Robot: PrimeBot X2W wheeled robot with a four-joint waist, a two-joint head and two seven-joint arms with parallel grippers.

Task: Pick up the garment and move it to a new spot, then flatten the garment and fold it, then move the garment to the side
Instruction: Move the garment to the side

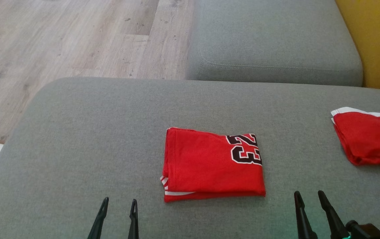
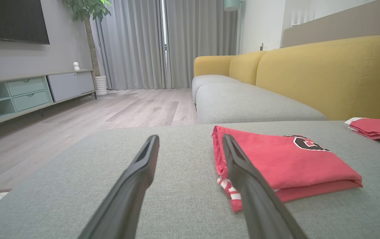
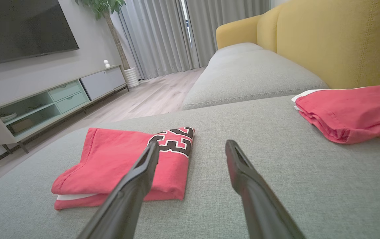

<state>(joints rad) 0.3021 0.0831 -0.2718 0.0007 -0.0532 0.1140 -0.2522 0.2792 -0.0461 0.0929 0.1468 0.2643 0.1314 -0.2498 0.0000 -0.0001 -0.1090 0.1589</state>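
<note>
A red garment (image 1: 209, 164) with a black-and-white "23" lies folded into a neat rectangle on the grey cushion (image 1: 93, 139), in the middle of the head view. My left gripper (image 1: 119, 200) stands open at the bottom, left of the garment and apart from it. My right gripper (image 1: 308, 193) stands open at the bottom, right of it. The folded garment (image 2: 276, 159) lies just right of the left gripper (image 2: 190, 136) in the left wrist view. It sits left of the right gripper (image 3: 192, 142) as the garment (image 3: 123, 159) in the right wrist view.
A second red piece of clothing (image 1: 369, 141) lies bunched at the cushion's right edge. Beyond is another grey seat cushion (image 1: 272, 39) and a yellow sofa back (image 2: 329, 73). Wooden floor (image 1: 60, 39) lies to the far left, with a TV cabinet (image 2: 27, 93) across the room.
</note>
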